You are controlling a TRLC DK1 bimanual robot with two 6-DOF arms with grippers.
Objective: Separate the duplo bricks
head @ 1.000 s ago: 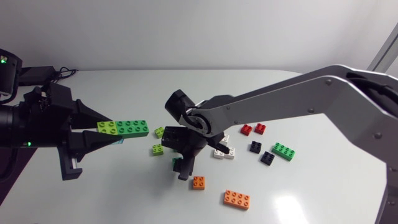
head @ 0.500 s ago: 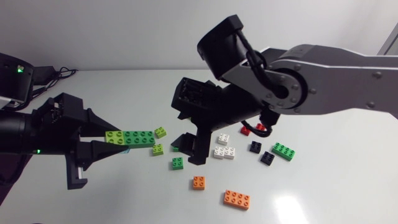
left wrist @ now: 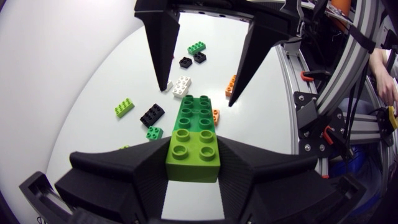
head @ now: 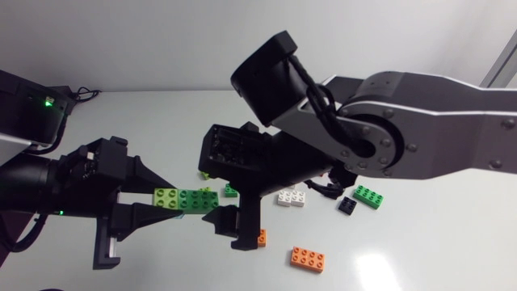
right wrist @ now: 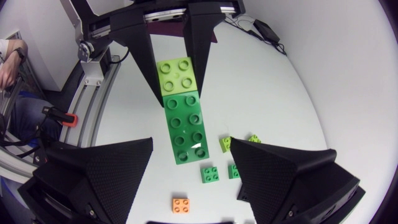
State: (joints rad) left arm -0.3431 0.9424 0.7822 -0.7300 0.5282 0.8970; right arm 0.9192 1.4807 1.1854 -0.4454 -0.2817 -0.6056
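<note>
Right now the whole matter turns on one line: the long axis of the joined pair [head: 186,199] runs straight from the left gripper [head: 149,202] toward the right gripper [head: 229,222], held in the air above the surface [head: 420,242]. The left gripper pinches the lime brick [left wrist: 193,146] from both sides. The longer green brick [left wrist: 198,112] sticks out ahead of it, free and unsupported, and points at the other arm. The right gripper faces it head-on with its fingers spread wide. In the right wrist view the free end of the green brick [right wrist: 183,127] lies between those fingers with a clear gap on each side, so nothing is gripped there yet. In the left wrist view the two dark fingertips of the right gripper [left wrist: 198,93] flank that far end in the same way. The right arm is the nearer one to the free end, and I judge the next move is for it to close squarely across the brick's width, then pull or bend away along or off that axis. The seam between lime and green sits just ahead of the left fingers, so leverage looks fair. There is open room beneath, but loose bricks lie scattered on the surface below, including a white brick [head: 291,197], a small orange brick [head: 258,237] and a long orange brick [head: 308,258]. A dropped piece could land among them.
</note>
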